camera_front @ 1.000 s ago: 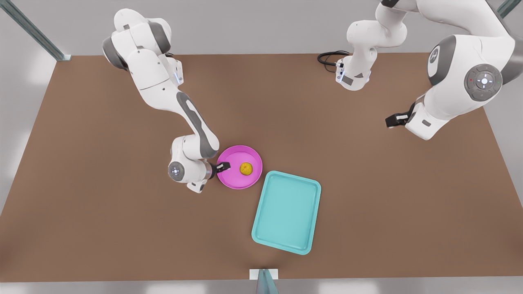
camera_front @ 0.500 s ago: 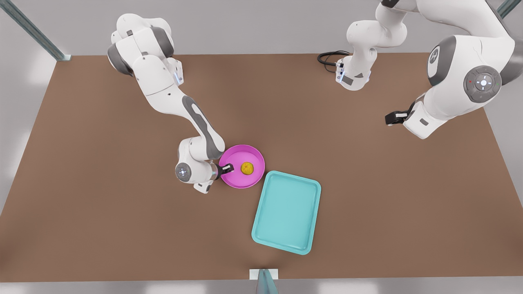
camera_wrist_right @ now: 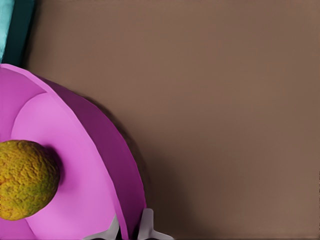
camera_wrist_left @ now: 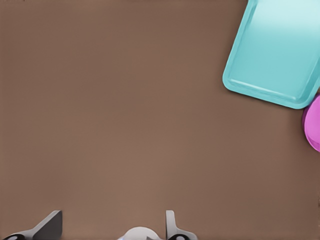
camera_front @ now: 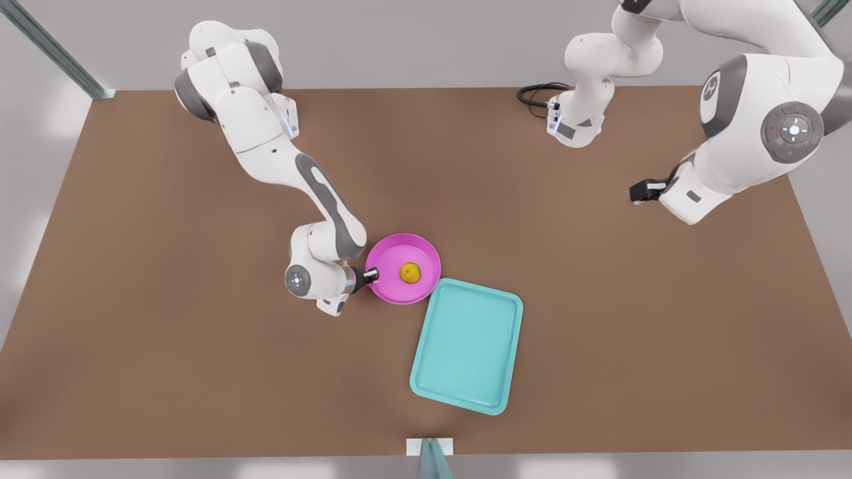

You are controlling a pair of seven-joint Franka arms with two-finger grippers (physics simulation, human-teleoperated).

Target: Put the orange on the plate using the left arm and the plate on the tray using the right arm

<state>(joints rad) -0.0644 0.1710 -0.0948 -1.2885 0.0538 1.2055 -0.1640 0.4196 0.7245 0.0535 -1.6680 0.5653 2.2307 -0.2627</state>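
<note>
While the left gripper (camera_front: 640,192) waits spread, right gripper (camera_front: 373,273) fingers (camera_wrist_right: 145,225) pinch the plate (camera_front: 426,256) rim (orange (camera_front: 409,272) aboard).

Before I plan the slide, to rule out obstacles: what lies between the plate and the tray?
Nothing. In the front view the plate, carrying the orange and gripped at its rim by the right gripper, already meets the tray corner.
</note>
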